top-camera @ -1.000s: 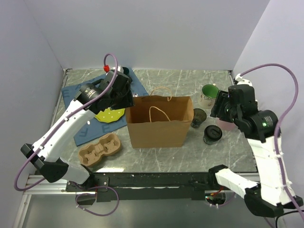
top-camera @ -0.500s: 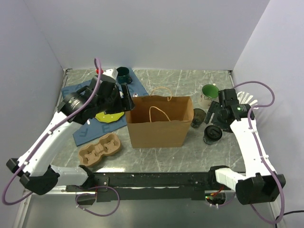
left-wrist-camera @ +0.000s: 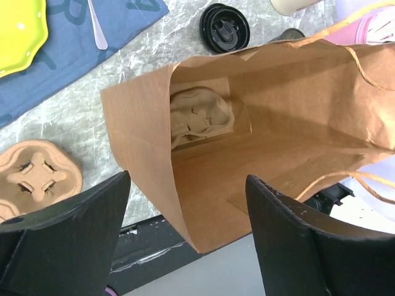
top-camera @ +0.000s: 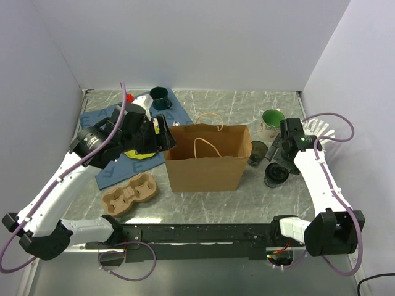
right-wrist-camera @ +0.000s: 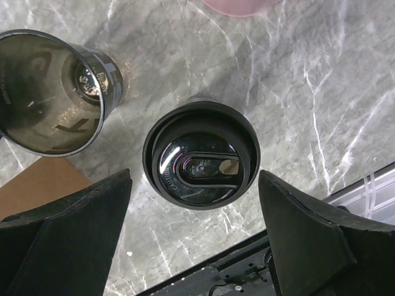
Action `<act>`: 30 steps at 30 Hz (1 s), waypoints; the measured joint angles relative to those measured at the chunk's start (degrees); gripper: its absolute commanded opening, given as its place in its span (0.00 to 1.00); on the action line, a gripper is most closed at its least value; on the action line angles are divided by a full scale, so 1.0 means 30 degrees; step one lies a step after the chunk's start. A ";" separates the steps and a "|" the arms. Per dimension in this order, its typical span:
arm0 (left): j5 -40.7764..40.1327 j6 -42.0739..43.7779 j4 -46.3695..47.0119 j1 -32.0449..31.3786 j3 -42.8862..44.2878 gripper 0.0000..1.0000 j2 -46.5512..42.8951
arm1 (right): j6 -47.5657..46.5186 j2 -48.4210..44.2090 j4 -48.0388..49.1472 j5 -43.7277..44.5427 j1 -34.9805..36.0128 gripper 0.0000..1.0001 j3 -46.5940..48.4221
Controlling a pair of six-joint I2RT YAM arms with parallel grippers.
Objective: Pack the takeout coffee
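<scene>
The takeout coffee [top-camera: 276,174], a short dark cup with a round black lid [right-wrist-camera: 200,154], stands right of the brown paper bag [top-camera: 207,157]. My right gripper [right-wrist-camera: 194,237] hovers over it, open, and the lid sits just ahead of the two wide-apart fingertips, touching neither. My left gripper [left-wrist-camera: 185,240] is open at the bag's left rim [top-camera: 165,139], with the bag's left wall [left-wrist-camera: 142,142] rising between its fingers, ungripped. The bag stands open, and a moulded pulp carrier [left-wrist-camera: 200,117] lies inside it. A separate black lid [left-wrist-camera: 224,28] shows beyond the bag.
A clear glass [right-wrist-camera: 52,92] stands next to the coffee, and a white mug with green inside [top-camera: 271,123] behind it. A pulp cup carrier [top-camera: 129,194] sits front left. A blue cloth [top-camera: 111,166] holds a yellow plate [left-wrist-camera: 18,31] and a dark green mug [top-camera: 161,97].
The left gripper shifted slightly at the bag's left rim and opened wider. The right arm dropped over the coffee, and its jaws opened wider.
</scene>
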 measured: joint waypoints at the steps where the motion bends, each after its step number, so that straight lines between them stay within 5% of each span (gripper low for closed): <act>1: 0.0000 0.0000 -0.0007 0.0000 -0.0022 0.81 -0.0087 | 0.0044 0.0000 0.0102 -0.0015 -0.0022 0.90 -0.0146; 30: 0.0066 -0.0466 -0.0015 0.0000 -0.1275 0.82 -0.0860 | 0.0233 0.0940 0.0831 -0.0022 -0.0044 0.86 -0.0954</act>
